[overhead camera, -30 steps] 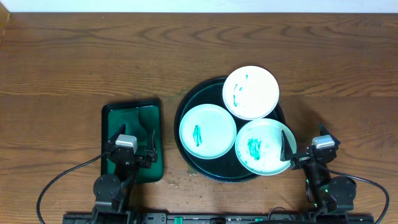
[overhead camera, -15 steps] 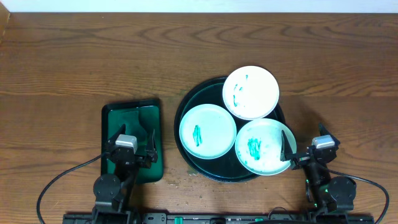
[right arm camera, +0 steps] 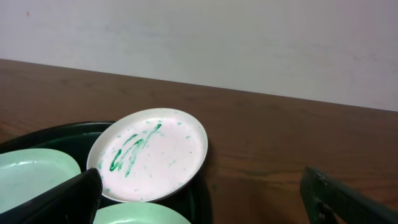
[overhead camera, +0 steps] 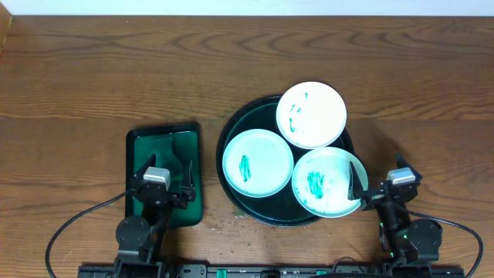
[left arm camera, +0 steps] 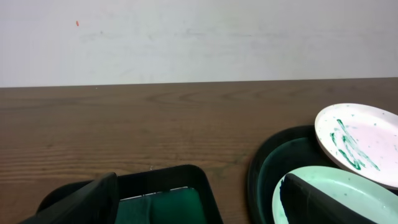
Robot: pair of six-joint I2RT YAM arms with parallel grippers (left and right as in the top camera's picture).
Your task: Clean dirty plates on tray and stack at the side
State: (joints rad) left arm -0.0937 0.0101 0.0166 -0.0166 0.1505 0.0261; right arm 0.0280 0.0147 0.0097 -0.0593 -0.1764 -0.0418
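3 white dishes, each smeared with green, sit face up on the round tray (overhead camera: 244,117), right of centre on the table (overhead camera: 93,77). The far plate (overhead camera: 311,114) hangs out past the tray's far rim and looks tipped, with its near edge lapping the other 2. The left plate (overhead camera: 258,163) lies flat inside the tray. The near-right plate (overhead camera: 324,182) pokes over the rim toward my right gripper (overhead camera: 377,176).

Both sets of jaws stand wide open and hold nothing. The right one's inner finger (overhead camera: 353,182) hangs above the near-right plate's edge. The left gripper (overhead camera: 167,170) hovers over the small rectangular tray (overhead camera: 132,154), well apart from all 3.

Being round, they have no long axis, so their shape favours no approach angle. Only the smears give direction, and on the left plate the streak runs near to far.

I judge them light, rigid and slick, with a shallow raised lip. I cannot tell whether they are plastic or ceramic, so I would treat them as breakable. The place to take hold is the lip, 1 finger above and 1 below. The overhanging edges of the far and near-right plates offer that without prying. The left plate looks hardest to get under. A pinch on a smooth rim could slip, so I would bite deep.
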